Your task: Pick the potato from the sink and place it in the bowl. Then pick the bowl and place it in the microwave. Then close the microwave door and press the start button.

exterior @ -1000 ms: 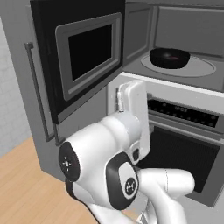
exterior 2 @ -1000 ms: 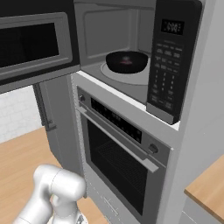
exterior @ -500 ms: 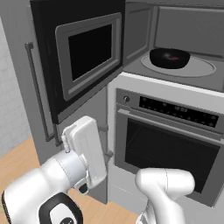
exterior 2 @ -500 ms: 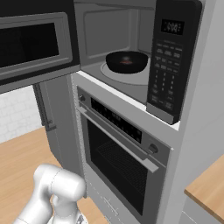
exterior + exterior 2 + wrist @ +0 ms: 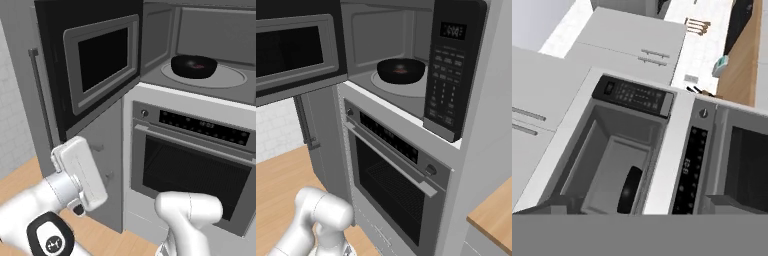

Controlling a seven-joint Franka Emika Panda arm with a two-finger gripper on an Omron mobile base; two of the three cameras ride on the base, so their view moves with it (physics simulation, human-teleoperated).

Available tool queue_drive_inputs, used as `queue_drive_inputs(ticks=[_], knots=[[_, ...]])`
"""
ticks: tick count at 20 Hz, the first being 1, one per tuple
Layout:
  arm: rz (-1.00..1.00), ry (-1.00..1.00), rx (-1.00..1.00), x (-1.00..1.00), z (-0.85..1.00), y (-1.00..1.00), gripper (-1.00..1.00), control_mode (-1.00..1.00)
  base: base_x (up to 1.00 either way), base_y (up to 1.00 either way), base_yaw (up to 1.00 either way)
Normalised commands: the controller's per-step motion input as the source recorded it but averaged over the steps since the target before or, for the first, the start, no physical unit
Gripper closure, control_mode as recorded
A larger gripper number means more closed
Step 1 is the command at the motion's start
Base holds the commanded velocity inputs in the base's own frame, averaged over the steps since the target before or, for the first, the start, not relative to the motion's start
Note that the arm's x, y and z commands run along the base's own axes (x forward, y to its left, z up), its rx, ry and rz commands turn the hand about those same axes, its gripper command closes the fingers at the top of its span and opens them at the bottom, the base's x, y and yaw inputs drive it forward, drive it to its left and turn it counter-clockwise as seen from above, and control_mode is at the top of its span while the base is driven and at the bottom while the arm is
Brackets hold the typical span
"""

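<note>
The glossy black bowl (image 5: pixel 194 66) (image 5: pixel 401 70) sits on the glass turntable inside the open microwave (image 5: pixel 210 45) (image 5: pixel 401 45). A small reddish-brown potato (image 5: pixel 401 70) lies in the bowl. The microwave door (image 5: pixel 100 60) (image 5: pixel 296 47) stands swung wide to the left. The white hand of my gripper (image 5: pixel 77 172) hangs low, below the door and left of the oven, far from the bowl; its fingers are spread open and it holds nothing. The hand view is rolled sideways and shows the bowl (image 5: pixel 629 190) edge-on in the cavity. The sink is out of view.
The dark button panel (image 5: pixel 448 75) (image 5: pixel 634 95) is right of the cavity. Below is a larger oven (image 5: pixel 195 170) (image 5: pixel 396 180) with a bar handle. A tall grey cabinet (image 5: pixel 100 165) with a long handle stands left of it. My arm's elbow (image 5: pixel 190 210) is before the oven.
My arm has swung down and to the left; the hand dropped from in front of the oven's top corner to below the open door. Bowl and door have not moved.
</note>
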Motion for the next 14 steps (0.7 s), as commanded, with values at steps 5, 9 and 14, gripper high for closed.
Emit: queue_drive_inputs(ticks=[5, 9, 14], knots=[[-0.1, -0.09, -0.03, 0.92, -0.54, 0.57, -1.0, -1.0, 0.0, 0.0, 0.0], [-0.12, -0.02, -0.03, 0.85, -0.35, 0.59, -1.0, -1.0, 0.0, 0.0, 0.0], [-0.04, 0.0, 0.0, 0.66, -0.01, 0.12, -1.0, -1.0, 0.0, 0.0, 0.0]])
